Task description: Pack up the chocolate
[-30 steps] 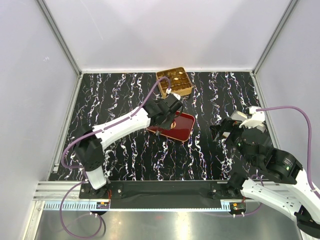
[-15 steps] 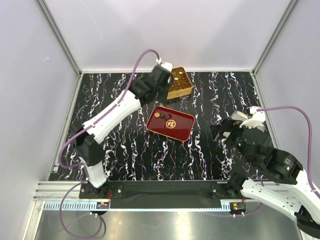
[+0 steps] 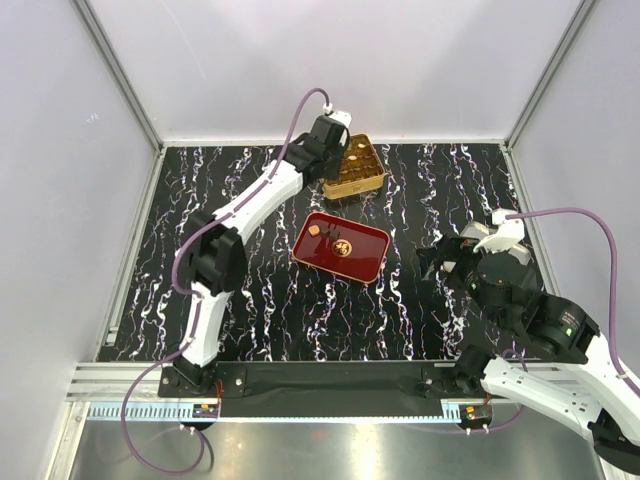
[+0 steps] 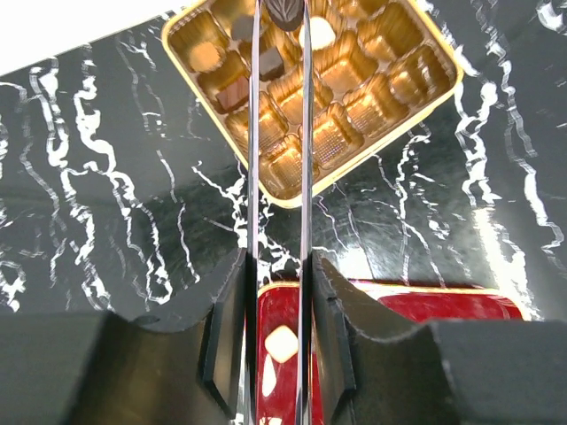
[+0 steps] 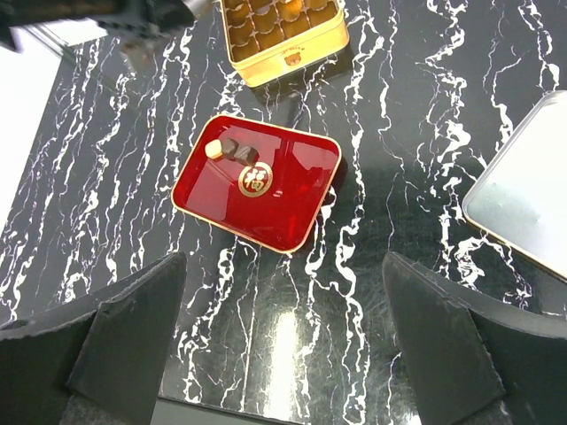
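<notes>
My left gripper reaches over the square gold tin. Its long thin blades are shut on a dark chocolate piece, held above the tin's divided cells. Several cells hold pieces: a dark square, a brown one, a cream one. The glossy red tray lies mid-table with a cream piece and two dark pieces near its left corner. The cream piece also shows in the left wrist view. My right gripper is open and empty, to the right of the tray.
A silver lid lies on the black marbled table at the right, beside my right gripper. White walls with metal frame posts enclose the table on three sides. The tin stands close to the back wall.
My left arm has swung from over the red tray back to the gold tin, carrying a dark piece in its blades. The right arm has barely moved.
</notes>
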